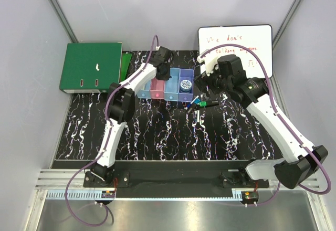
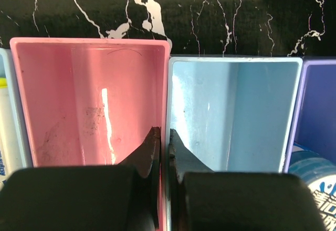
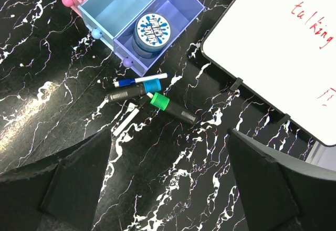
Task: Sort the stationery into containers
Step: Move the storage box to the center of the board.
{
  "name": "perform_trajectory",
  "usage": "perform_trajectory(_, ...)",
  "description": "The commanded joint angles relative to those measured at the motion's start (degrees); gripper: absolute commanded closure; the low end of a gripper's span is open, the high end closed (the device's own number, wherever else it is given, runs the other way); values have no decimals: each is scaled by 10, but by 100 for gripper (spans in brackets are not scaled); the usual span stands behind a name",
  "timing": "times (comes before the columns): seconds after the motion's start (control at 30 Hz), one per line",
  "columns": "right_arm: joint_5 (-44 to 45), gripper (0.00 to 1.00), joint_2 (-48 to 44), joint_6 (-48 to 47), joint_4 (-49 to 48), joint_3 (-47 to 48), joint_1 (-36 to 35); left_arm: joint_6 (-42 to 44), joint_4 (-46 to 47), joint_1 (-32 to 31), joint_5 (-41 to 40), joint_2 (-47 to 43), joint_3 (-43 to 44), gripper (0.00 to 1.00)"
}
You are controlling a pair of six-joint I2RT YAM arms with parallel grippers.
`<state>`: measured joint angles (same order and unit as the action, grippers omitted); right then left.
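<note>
Four pens are lying loose on the table (image 3: 63,100) just in front of the purple bin (image 3: 178,10), bunched and partly crossing. A thin blue-and-white pen (image 3: 140,80) is lying nearest it, a blue-capped marker (image 3: 128,93) beside that, then a green-capped marker (image 3: 170,107), and a white pen (image 3: 126,122) farthest out. The green-capped marker is slanting away from the purple bin, cap end toward it (black body, bright cap). A tin (image 3: 150,30) is already sitting inside the purple bin.

The right gripper (image 3: 169,152) is hovering wide apart and empty on the pens' far side from the purple bin. Its arm is looking the nearer one, though the jaws are probably needing a turn to close across a marker.

The left gripper (image 2: 164,136) is pinching the wall between the pink bin (image 2: 89,110) and the light-blue bin (image 2: 236,115) next to the purple bin, apparently steadying the bins (image 1: 160,90).
</note>
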<state>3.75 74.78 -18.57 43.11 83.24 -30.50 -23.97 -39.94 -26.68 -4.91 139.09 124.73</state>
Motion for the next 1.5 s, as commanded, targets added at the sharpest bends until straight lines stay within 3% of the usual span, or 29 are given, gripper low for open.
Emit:
perform_trajectory(0.0,-2,1,-15,7,-9,19,-3,-59,-32,-13,50,-9,-29,100)
perform_trajectory(0.5,-4,1,-23,6,-11,17,-4,-88,-31,-29,33,-45,-85,100)
perform_trajectory(1.47,-4,1,-29,7,-13,8,-4,-100,-22,-74,50,-49,-100,100)
